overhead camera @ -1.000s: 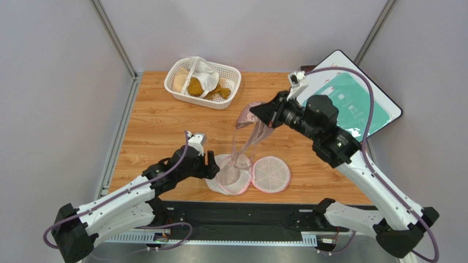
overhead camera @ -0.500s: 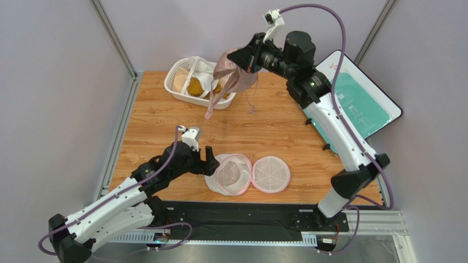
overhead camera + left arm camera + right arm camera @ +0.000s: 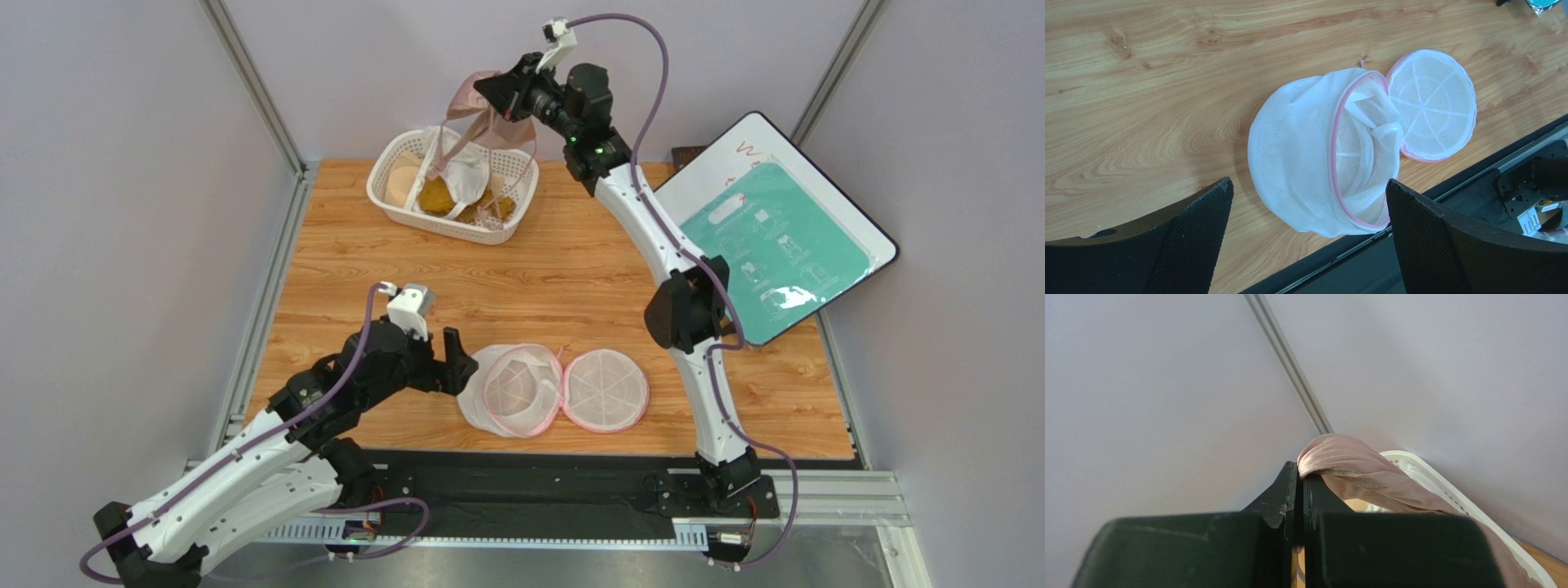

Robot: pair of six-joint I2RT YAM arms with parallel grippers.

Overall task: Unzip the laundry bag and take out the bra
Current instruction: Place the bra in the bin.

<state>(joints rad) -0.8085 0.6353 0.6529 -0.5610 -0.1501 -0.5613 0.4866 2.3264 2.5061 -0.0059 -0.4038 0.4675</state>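
Observation:
The white mesh laundry bag (image 3: 528, 392) with pink zipper trim lies unzipped near the table's front edge, its flat lid half (image 3: 605, 388) folded out to the right. In the left wrist view the laundry bag (image 3: 1315, 159) shows its hollow dome. My left gripper (image 3: 456, 361) stands open just left of the bag, touching nothing; its fingers (image 3: 1198, 229) hang beside the bag's left edge. My right gripper (image 3: 494, 96) is shut on the mauve-pink bra (image 3: 485, 123), which hangs high above the white basket. The bra (image 3: 1352, 468) drapes over the shut fingertips.
A white lattice basket (image 3: 399, 202) at the back left holds a mustard cloth (image 3: 438, 196) and a white cloth (image 3: 464, 178). A tablet-like board (image 3: 785, 233) with a teal sheet leans at the back right. The black rail runs along the front edge (image 3: 540, 484).
My right arm has lifted the bra out of the bag and swung it up and back-left, over the basket. My left gripper has opened, let go of the bag and drawn back slightly left.

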